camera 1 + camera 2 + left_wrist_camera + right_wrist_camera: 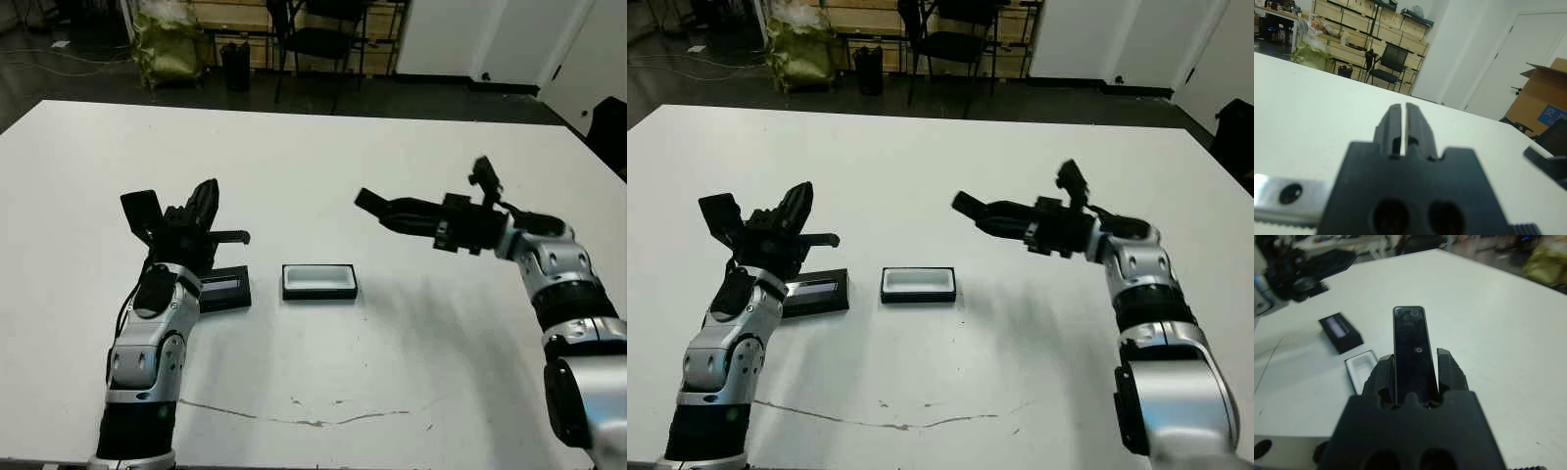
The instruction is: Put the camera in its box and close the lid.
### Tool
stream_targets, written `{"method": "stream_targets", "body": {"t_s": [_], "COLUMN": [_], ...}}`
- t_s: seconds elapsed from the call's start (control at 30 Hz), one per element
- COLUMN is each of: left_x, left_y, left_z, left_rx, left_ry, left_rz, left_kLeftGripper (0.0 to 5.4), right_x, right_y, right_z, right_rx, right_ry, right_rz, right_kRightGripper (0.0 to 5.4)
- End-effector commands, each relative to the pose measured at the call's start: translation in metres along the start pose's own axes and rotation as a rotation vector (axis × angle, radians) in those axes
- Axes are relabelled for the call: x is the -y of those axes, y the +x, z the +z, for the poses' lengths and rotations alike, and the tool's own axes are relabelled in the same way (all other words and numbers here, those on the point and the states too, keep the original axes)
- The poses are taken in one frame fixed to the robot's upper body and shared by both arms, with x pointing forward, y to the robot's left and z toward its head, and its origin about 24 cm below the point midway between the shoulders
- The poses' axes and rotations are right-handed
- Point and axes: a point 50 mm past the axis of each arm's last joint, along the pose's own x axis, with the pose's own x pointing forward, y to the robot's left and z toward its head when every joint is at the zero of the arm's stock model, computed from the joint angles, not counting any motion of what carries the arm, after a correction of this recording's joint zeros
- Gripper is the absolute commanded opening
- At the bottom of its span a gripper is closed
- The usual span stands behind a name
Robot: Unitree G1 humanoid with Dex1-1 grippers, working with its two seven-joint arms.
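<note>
My right gripper [1415, 363] clamps the camera [1413, 352] above the table, right of the open box [319, 281]; my left gripper [1400, 125] is closed, empty, beside the lid [223, 290].

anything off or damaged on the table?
Only a thin dark crack-like line running across the white table near the front edge. Otherwise tidy: the box sits open and empty, the lid lies flat beside it, the camera sits straight in the right gripper.

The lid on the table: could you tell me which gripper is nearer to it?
Left. The left gripper hovers just above and behind the lid. The right gripper, shut on the camera, hangs beyond the box, on the side away from the lid.
</note>
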Motion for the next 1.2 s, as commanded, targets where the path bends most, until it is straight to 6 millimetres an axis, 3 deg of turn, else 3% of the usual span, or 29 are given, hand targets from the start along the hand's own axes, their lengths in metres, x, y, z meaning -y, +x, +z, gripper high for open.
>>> {"method": "stream_targets", "body": {"t_s": [0.03,0.4,1.2], "left_x": [-0.004,-0.017,-0.016], "left_y": [0.0,-0.003,-0.003], "left_z": [0.001,0.005,0.003], "left_rx": [-0.016,0.004,0.002], "left_ry": [0.0,0.039,0.025], "left_rz": [0.015,0.058,0.054], "left_kLeftGripper": [0.0,0.0,0.0], "right_x": [-0.005,-0.021,-0.027], "right_y": [0.012,0.04,0.061], "right_z": [0.013,0.026,0.011], "right_rx": [-0.083,-0.328,-0.379], "right_ry": [-0.071,-0.28,-0.312], "right_rz": [0.047,0.147,0.282], "right_kRightGripper": [0.82,0.82,0.82]}}
